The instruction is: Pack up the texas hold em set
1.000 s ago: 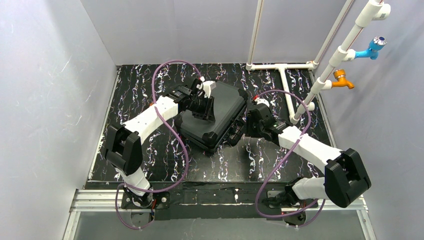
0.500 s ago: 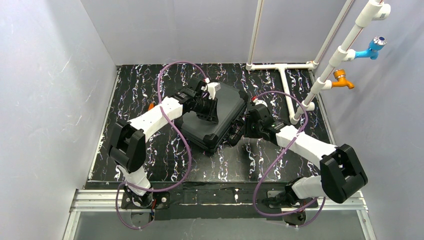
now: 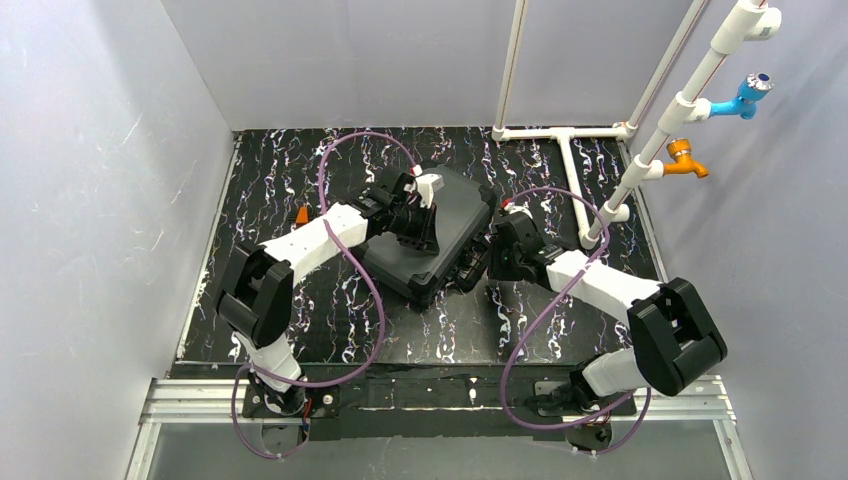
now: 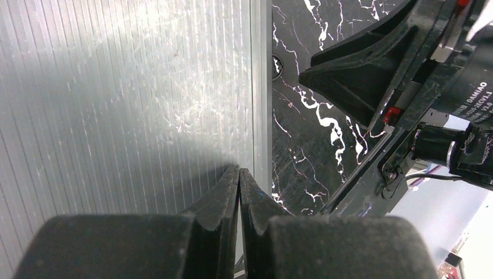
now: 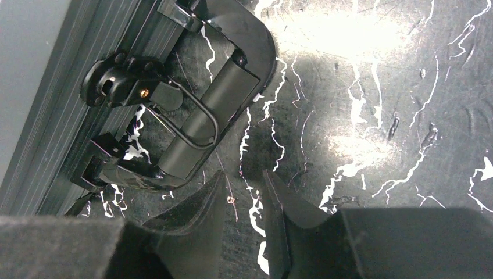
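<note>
**Operator:** What is changing from a second ago?

**Spotter:** Your left gripper (image 3: 428,220) is sliding rightward across the lid (image 4: 128,87), and your right arm's elbow is swinging in leftward. The case (image 3: 462,205) is staying put.

**Operator:** How is the case lying?

**Spotter:** It is sitting shut in the middle of the table (image 3: 270,200), with its long axis running from near-left to far-right. Its handle (image 5: 206,119) side is facing your right gripper (image 5: 242,174).

**Operator:** And the fingers?

**Spotter:** Your left ones are pressing tip to tip over the ribbed lid, holding nothing. Your right fingers (image 5: 279,215) are standing a narrow gap apart over bare table just beside the handle, clasping nothing.

**Operator:** What are you failing to see?

**Spotter:** The lid is hiding the contents, and your left arm is covering part of it from above. Whether your left tips are touching the lid, I cannot tell.
</note>
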Motion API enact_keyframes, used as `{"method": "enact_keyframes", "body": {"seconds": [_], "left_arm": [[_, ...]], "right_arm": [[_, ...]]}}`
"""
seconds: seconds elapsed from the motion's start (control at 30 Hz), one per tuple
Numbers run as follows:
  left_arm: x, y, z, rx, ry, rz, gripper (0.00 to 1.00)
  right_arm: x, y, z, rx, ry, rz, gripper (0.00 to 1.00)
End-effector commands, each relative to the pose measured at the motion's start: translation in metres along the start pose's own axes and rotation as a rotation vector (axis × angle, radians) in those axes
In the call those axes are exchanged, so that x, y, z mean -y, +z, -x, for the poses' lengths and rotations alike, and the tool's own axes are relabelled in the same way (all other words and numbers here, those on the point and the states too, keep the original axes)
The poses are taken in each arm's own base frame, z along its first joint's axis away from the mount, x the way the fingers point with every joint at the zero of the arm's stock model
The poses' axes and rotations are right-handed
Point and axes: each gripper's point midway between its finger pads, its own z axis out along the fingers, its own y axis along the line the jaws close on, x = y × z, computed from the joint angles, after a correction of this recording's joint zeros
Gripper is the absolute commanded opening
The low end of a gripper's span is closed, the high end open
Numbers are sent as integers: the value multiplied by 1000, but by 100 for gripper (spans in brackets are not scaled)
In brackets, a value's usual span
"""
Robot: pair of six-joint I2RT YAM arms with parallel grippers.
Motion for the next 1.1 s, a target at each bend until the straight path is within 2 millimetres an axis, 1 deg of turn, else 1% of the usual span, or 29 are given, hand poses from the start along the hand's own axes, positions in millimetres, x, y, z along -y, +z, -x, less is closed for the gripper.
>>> {"method": "enact_keyframes", "body": {"seconds": [0.0,0.2,0.3,0.43,0.6,0.9,1.07], "left_arm": [[-13,3,-51,-129,-32,66,2],[-20,2,-66,-147,-44,95,2],[-21,1,-71,-150,-47,101,1],[-21,0,-73,-148,-47,101,1],[-20,-2,-73,-143,-45,101,1],[-21,-2,-77,-146,-47,106,1],[-21,-1,-78,-149,-46,105,0]], "right_arm": [[-3,6,6,23,11,18,37],[-6,12,5,13,9,27,35],[-6,15,5,12,10,27,32],[-7,19,4,8,11,32,28],[-10,25,6,8,15,40,25],[-13,34,8,6,20,48,23],[-19,34,18,22,24,64,23]]}}
